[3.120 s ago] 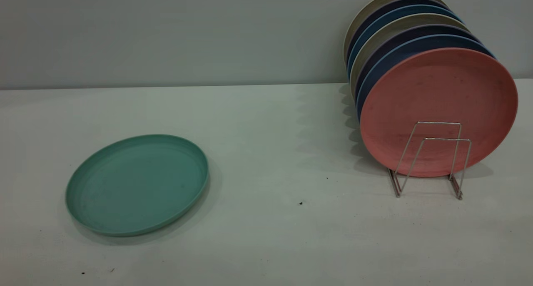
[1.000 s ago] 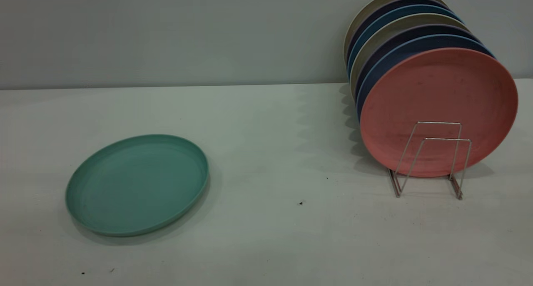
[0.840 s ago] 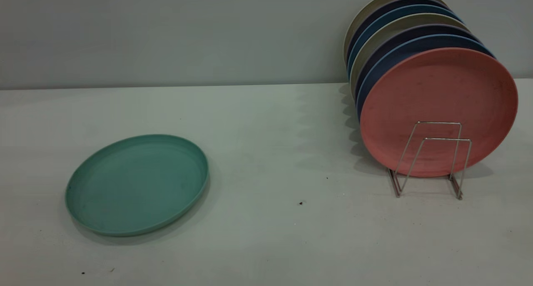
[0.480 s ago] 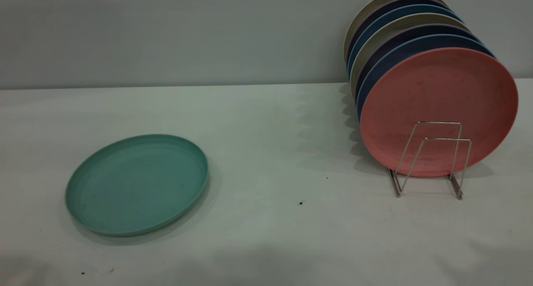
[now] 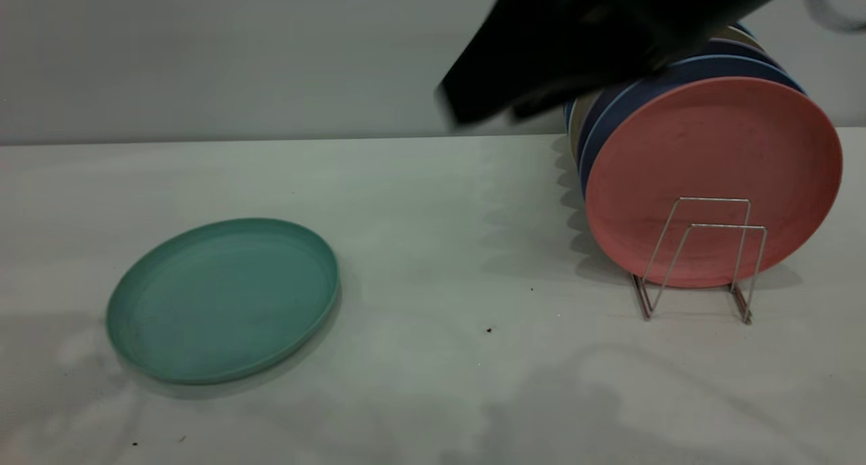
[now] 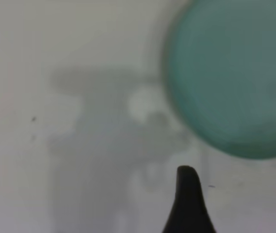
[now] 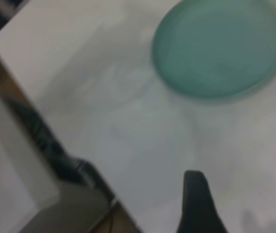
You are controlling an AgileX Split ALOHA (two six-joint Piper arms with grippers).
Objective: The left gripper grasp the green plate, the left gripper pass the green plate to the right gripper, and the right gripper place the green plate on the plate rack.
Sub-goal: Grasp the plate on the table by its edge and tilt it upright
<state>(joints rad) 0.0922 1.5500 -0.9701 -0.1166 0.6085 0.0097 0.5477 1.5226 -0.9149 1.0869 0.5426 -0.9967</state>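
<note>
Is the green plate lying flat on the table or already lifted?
Flat on the table: the green plate rests rim-up, no pincer touching it.

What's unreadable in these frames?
- Right gripper: exterior view, motion-blurred and cut by the top edge; jaws unreadable.
- Left gripper: left wrist view shows one fingertip, the rest cut by the frame edge; absent from the exterior view.
- Rear plates in the plate rack: tops hidden behind the right gripper, faces behind the pink plate.
- Green plate: cut off and blurred in the left wrist view.
</note>
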